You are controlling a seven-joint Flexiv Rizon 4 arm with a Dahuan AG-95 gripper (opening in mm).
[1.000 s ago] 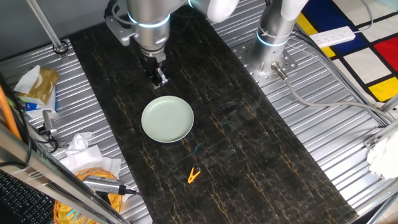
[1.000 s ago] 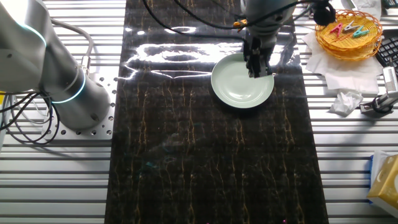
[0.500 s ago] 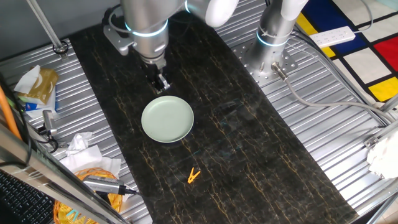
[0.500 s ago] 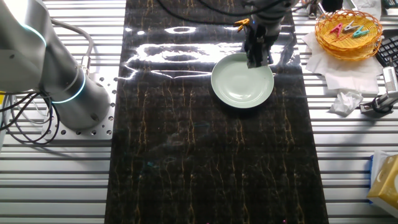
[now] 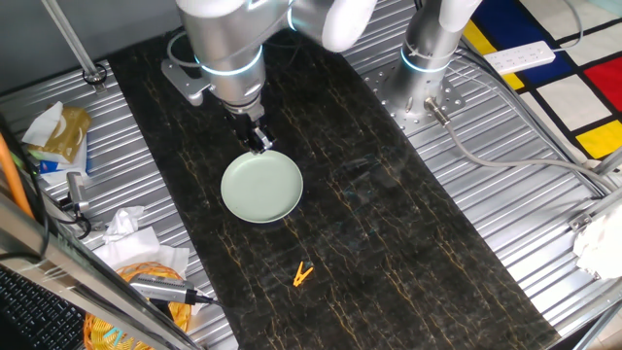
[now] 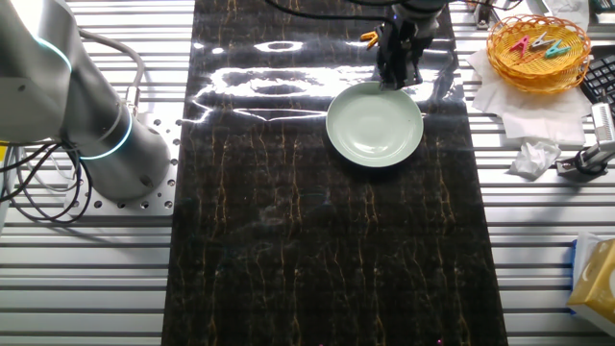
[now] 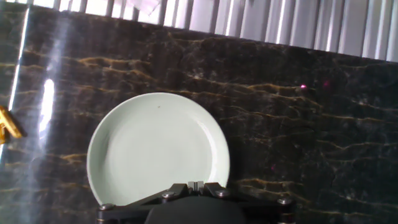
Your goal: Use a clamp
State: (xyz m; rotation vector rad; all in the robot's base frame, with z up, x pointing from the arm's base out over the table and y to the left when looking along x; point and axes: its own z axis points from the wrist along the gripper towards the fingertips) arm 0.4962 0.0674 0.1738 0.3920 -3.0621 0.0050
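My gripper [image 5: 259, 142] hangs over the far rim of the pale green plate [image 5: 261, 187], holding nothing. Its fingers sit close together, but I cannot tell whether they touch. From my hand camera the plate [image 7: 158, 149] lies bare on the dark marbled mat [image 7: 298, 137]. The orange clamp [image 5: 303, 275] lies on the mat well apart from the plate, on the side away from my gripper; it shows at the left edge [image 7: 9, 124] of my hand view.

Dark marbled mat [image 5: 389, 243] w/ green plate [image 5: 261, 187], orange clamp [image 5: 303, 275], prob. flat
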